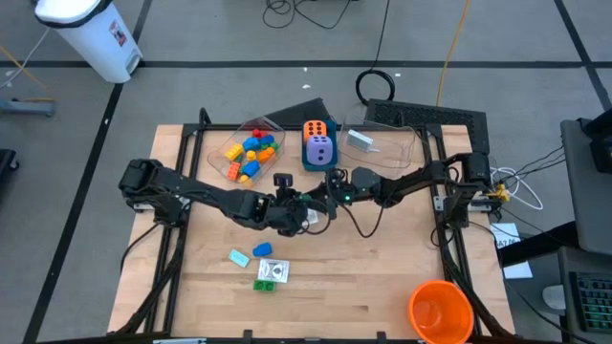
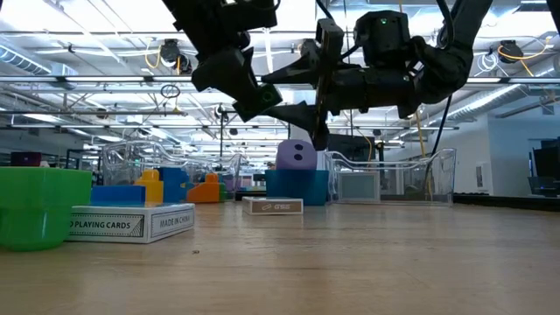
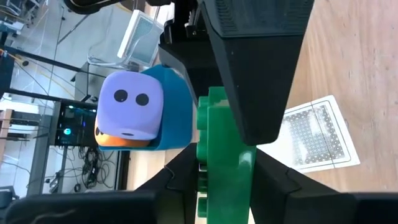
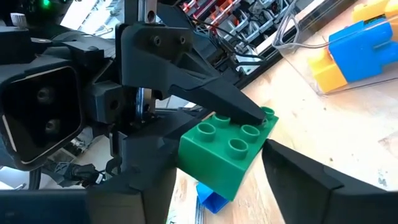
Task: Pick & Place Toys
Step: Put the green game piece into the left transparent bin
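Above wooden table [image 1: 382, 277], pincers meet; warehouse-like room behind.

A big orange cup [image 1: 440, 311] stands at the wooden table's [image 1: 382, 277] near right corner. Two clear plastic tubs [image 1: 218, 145] [image 1: 394, 148] flank a blue box [image 1: 313, 159] along the far edge.

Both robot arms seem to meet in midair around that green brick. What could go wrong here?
The left gripper holds the green brick above the table while the right gripper's fingers stand open beside it. If the handover is mistimed, the brick may drop. With both arms packed this close, they might also bump each other or the purple die nearby.
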Action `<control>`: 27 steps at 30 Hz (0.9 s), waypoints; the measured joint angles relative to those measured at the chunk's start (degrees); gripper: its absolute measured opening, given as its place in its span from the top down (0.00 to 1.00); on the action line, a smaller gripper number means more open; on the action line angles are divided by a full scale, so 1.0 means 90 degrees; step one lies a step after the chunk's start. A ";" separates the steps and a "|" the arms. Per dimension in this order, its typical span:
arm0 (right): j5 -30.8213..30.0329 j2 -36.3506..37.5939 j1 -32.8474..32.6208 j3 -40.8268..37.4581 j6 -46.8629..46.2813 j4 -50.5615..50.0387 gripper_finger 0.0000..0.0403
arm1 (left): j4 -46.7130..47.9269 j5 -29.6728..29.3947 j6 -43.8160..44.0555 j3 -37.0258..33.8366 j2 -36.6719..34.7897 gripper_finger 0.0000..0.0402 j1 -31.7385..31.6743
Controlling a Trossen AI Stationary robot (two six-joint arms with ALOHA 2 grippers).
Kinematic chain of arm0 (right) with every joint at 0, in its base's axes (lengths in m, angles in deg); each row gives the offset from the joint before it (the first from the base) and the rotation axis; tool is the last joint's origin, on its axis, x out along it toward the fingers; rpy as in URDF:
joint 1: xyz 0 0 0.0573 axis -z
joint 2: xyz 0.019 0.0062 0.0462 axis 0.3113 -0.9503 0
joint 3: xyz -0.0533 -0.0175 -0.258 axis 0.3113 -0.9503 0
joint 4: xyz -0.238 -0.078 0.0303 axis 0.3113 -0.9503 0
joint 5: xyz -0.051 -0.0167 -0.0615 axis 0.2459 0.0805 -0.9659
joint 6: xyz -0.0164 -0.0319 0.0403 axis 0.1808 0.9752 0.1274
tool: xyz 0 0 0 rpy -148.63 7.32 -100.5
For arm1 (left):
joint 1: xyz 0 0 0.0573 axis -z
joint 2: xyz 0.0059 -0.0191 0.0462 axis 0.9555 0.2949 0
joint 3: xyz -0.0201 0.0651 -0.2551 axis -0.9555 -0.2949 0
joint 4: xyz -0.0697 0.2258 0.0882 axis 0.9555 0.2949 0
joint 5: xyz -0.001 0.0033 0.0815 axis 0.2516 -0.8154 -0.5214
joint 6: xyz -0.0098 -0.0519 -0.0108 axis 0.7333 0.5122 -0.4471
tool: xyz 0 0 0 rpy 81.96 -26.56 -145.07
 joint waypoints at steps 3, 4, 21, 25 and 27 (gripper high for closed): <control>-0.0002 0.0001 0.0000 -0.0001 -0.0004 -0.0008 0.49 | 0.0010 -0.0002 -0.0016 -0.0003 0.0000 0.73 0.0002; -0.0005 0.0001 0.0000 0.0000 -0.0015 -0.0016 0.51 | 0.0027 -0.0004 -0.0022 -0.0005 0.0000 0.74 0.0009; 0.0094 0.0001 -0.0009 -0.0007 0.0322 -0.0017 0.58 | -0.0318 0.0663 -0.0151 -0.0005 -0.0005 0.55 0.0028; 0.0095 0.0001 -0.0009 -0.0007 0.0464 -0.0020 0.58 | -0.0237 0.0711 -0.0121 -0.0005 -0.0024 0.49 0.0070; 0.0125 0.0001 -0.0009 -0.0005 0.0573 -0.0001 0.58 | -0.0178 0.0719 -0.0081 -0.0005 -0.0080 0.47 0.0126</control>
